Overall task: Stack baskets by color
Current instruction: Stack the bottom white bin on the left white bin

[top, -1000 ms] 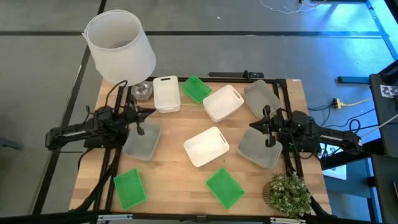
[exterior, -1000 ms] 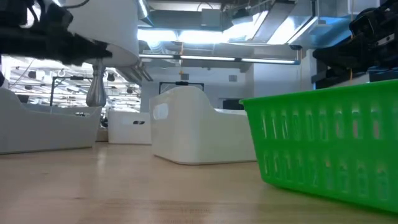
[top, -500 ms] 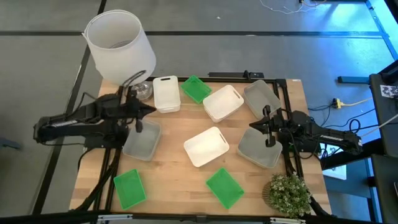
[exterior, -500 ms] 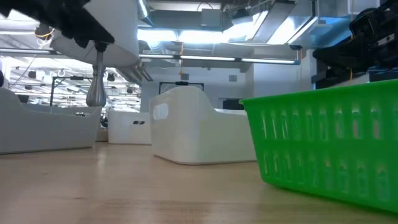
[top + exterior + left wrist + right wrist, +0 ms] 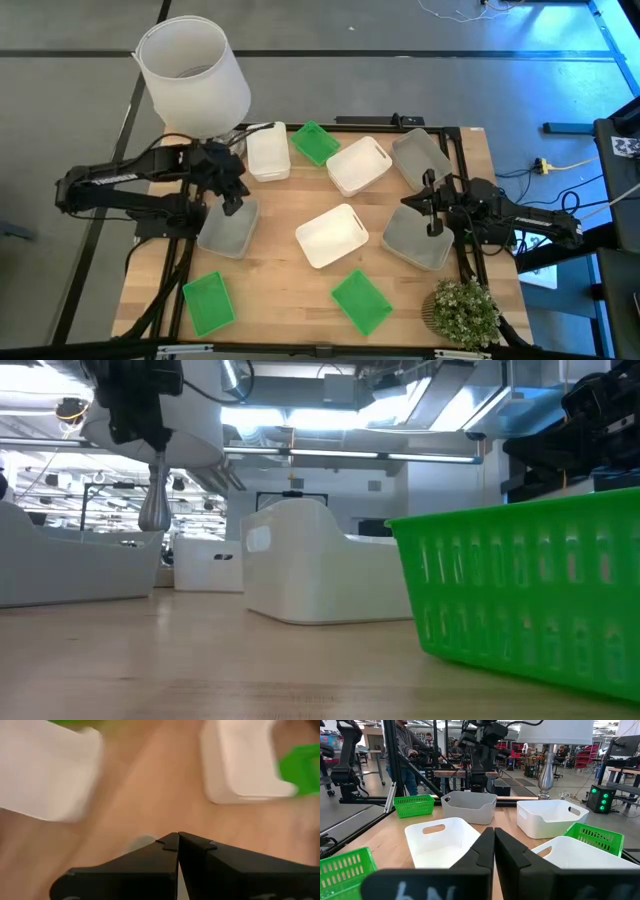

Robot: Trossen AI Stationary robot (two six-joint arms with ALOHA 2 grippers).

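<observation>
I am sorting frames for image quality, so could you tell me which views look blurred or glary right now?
Left wrist view: the white baskets and the tabletop are smeared, only the left gripper crisp. Low view: the near green basket is soft, with bright ceiling lights behind. High view: evenly lit, blue glow on the floor at upper right. Right wrist view: sharp throughout.

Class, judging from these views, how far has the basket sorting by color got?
Done: nothing; no basket sits inside another. White baskets, grey baskets and green baskets all lie singly across the table. In hand: nothing; the left tool is shut and empty above a grey basket, the right tool shut over another. Left: all three stacks.
</observation>
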